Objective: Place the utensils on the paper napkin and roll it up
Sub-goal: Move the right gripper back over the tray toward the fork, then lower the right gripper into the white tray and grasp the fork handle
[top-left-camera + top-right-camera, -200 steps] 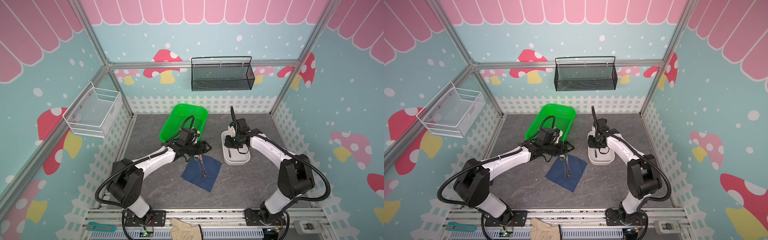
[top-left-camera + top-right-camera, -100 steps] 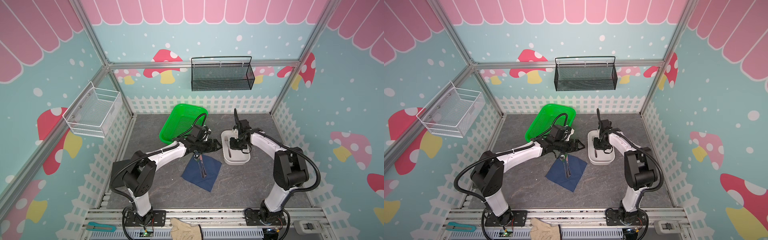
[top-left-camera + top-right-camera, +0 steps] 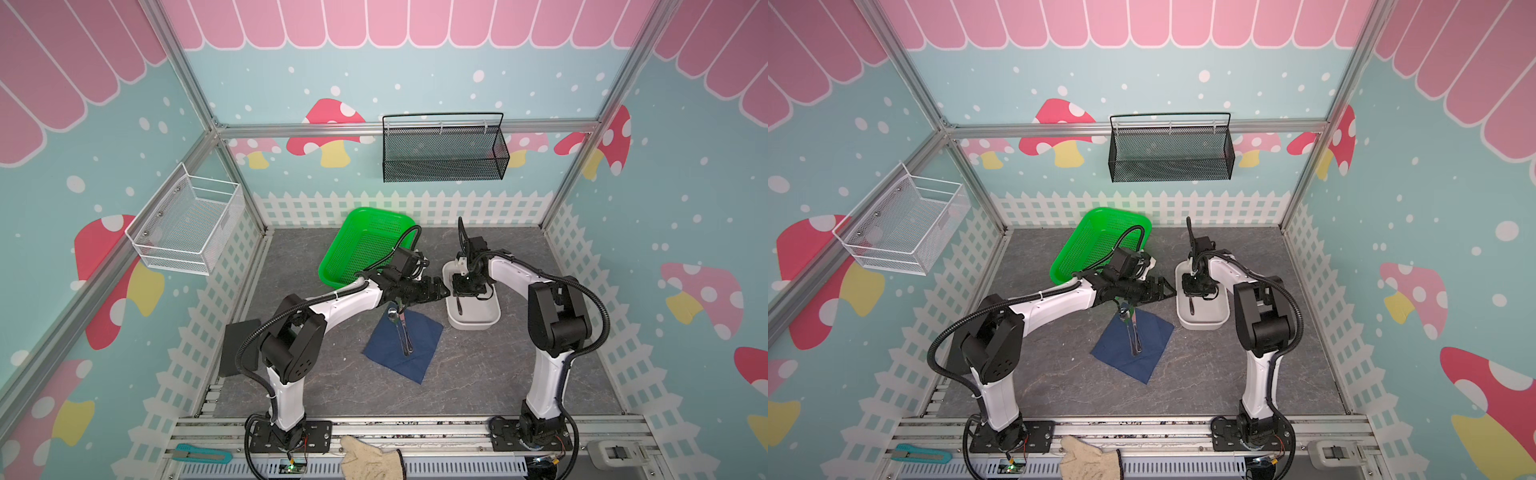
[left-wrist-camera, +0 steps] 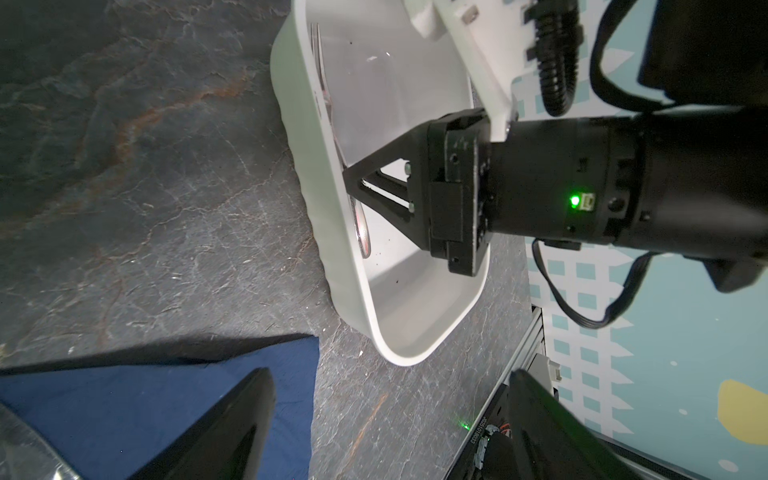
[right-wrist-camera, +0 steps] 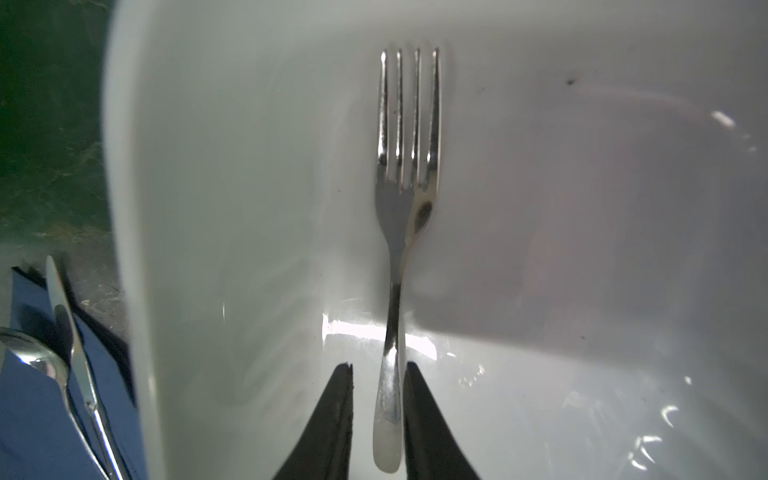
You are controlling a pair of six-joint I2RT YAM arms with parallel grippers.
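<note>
Fork (image 5: 405,199): lies flat on the floor of the white tray (image 3: 473,326), nearer its 9 o'clock wall. In both top views the long axis runs 12 to 6 o'clock, tines toward 12, handle end toward 6. Judged stiff, light and slick: polished steel on a smooth floor, thin and low, likely to slide or swing if pinched off-centre. The best hold looks to be across the handle's narrow width, toward the neck for balance.

Right gripper (image 5: 378,365): reaches into the tray, jaws narrow and astride the handle near its end; a gap shows on one side, so the fork is not clamped.

Napkin (image 3: 415,353): at 7 o'clock from the tray, bearing the spoon (image 3: 392,313) and knife (image 5: 62,307), both roughly parallel to the fork.

Left gripper (image 4: 390,374): jaws wide and empty, just beside the tray's 9 o'clock rim.
</note>
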